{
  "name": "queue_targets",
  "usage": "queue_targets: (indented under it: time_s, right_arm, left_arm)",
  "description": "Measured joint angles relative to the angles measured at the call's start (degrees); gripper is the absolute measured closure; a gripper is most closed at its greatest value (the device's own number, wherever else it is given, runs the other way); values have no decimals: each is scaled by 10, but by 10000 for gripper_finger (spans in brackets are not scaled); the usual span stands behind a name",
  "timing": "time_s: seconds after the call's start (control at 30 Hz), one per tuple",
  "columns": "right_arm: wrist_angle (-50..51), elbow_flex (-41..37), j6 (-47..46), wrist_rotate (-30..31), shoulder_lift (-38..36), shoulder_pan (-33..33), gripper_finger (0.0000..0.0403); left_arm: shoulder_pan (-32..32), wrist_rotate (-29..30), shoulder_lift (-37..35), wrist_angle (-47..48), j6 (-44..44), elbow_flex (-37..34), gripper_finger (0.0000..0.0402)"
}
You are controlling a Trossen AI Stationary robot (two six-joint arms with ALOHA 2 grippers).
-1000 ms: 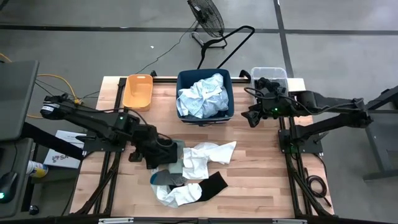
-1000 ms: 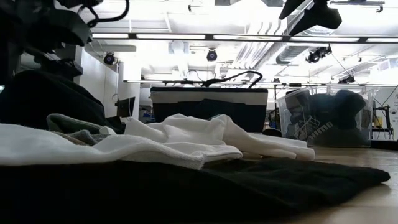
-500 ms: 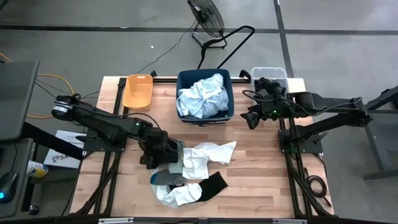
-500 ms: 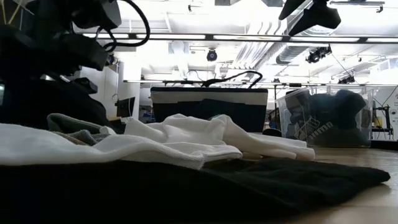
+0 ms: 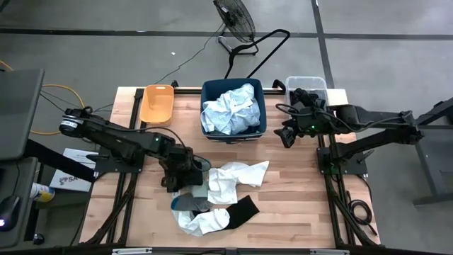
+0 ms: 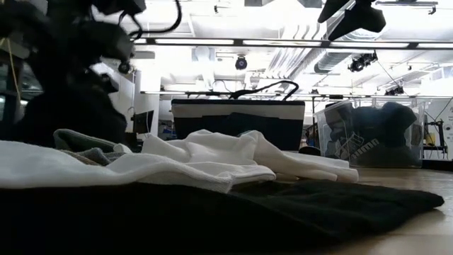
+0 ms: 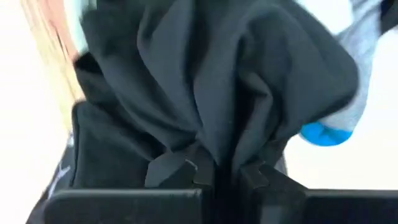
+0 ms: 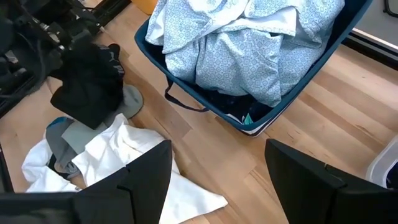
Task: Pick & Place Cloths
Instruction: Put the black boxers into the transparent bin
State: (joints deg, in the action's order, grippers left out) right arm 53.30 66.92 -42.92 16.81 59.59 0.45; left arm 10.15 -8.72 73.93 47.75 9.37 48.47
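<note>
Left wrist view | left pincer (image 7: 214, 171) pinching black cloth (image 7: 205, 81) (soft, bunched folds)

Even overhead light falls on the worktop (image 5: 297, 198) with only soft shadows. In the low view ceiling strip lights (image 6: 233, 41) glare white, leaving the near black cloth (image 6: 212, 219) silhouetted and blurred. The left wrist view is soft and overexposed at its edges.

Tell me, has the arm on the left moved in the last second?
Yes. In the high view the left gripper has slid toward the white cloth, farther from the orange bin, and has now shut on the black cloth.
</note>
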Motion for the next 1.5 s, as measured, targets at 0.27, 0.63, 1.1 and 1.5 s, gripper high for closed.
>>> queue_targets:
  time_s: [0.27,0.63,1.1,1.5]
  right_arm:
    - [-7,0,14,-3,0,0,154]
    - [-116,0,128,-24,0,0,154]
    - [-350,0,344,-50,3,-1,154]
    - [-532,1,297,-64,62,1,154]
  left_arm:
    - [0,-18,0,126,-1,135,396]
    - [0,133,0,172,-31,410,399]
    - [0,326,1,-118,-188,509,401]
    - [-42,532,43,-362,-275,509,402]
